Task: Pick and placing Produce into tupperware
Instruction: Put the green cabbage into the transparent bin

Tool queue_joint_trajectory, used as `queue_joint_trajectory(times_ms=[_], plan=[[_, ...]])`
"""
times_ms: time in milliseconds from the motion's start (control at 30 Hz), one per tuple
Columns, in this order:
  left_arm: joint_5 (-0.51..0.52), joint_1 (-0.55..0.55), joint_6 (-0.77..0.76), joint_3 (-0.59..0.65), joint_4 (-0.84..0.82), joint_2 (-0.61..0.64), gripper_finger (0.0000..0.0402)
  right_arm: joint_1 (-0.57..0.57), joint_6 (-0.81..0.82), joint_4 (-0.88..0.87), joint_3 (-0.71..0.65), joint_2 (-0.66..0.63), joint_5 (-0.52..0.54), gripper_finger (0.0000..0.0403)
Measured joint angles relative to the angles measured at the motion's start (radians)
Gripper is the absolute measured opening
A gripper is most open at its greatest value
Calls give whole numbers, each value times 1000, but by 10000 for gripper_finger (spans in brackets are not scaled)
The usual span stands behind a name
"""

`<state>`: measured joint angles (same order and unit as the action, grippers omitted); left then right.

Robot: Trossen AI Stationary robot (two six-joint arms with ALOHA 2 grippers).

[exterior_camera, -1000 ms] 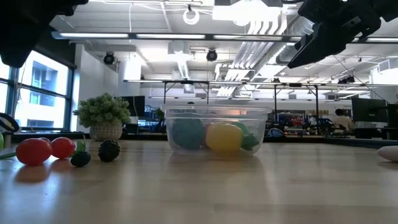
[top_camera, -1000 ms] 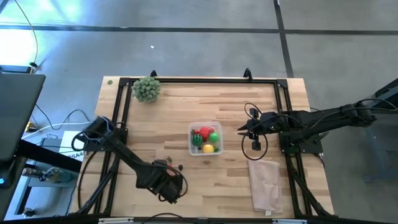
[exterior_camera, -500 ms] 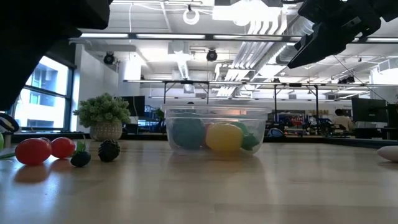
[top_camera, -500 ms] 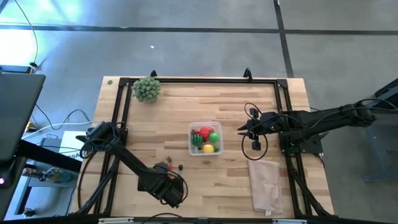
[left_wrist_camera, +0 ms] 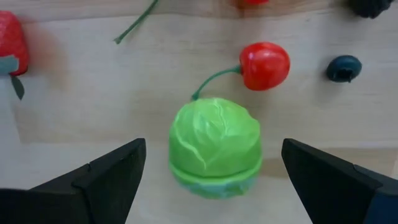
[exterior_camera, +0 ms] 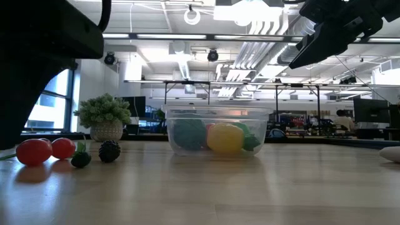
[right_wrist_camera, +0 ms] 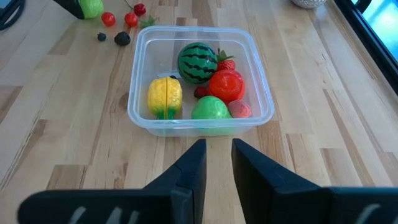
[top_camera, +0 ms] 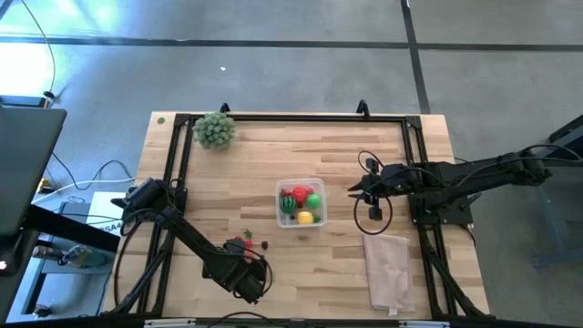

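A: From the high view, where was the work?

B: Near the front edge of the table (top_camera: 401, 164), left of centre. The left gripper (top_camera: 252, 276) hung low there, with a few pieces of produce (top_camera: 244, 242) loose on the wood just behind it. The tupperware (top_camera: 300, 202) sat about mid-table, already holding several pieces. The right gripper (top_camera: 357, 191) waited just right of it, raised.

A: And the low view?

B: Red and dark pieces (exterior_camera: 39, 151) lay toward the table's left side, well apart from the container (exterior_camera: 215, 132). A dark arm filled the upper left corner; I couldn't read any fingers there.

A: The left wrist view?

B: Its fingers (left_wrist_camera: 106, 171) stood wide apart and empty, with a green cabbage-like ball (left_wrist_camera: 214, 145) between them, untouched. A cherry (left_wrist_camera: 265, 65) lay just beyond it, its stem reaching the ball.

A: The right wrist view?

B: Its fingers (right_wrist_camera: 189, 168) were nearly together, holding nothing, aimed at the filled container.

A: So which step?

B: I'd judge the reach for the green ball. Next called for lowering, then closing squarely so it didn't roll away.
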<state>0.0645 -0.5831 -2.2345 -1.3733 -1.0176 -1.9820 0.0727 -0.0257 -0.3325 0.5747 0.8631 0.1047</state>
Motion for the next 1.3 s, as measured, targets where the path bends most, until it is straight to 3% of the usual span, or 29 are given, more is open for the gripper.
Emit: queue_joint_trajectory(times_ms=[500, 1300], plan=[[4, 0, -23, 42, 51, 0, 355, 0, 0, 0, 0, 0, 0, 67], [7, 0, -23, 42, 50, 1, 263, 0, 0, 0, 0, 0, 0, 67]])
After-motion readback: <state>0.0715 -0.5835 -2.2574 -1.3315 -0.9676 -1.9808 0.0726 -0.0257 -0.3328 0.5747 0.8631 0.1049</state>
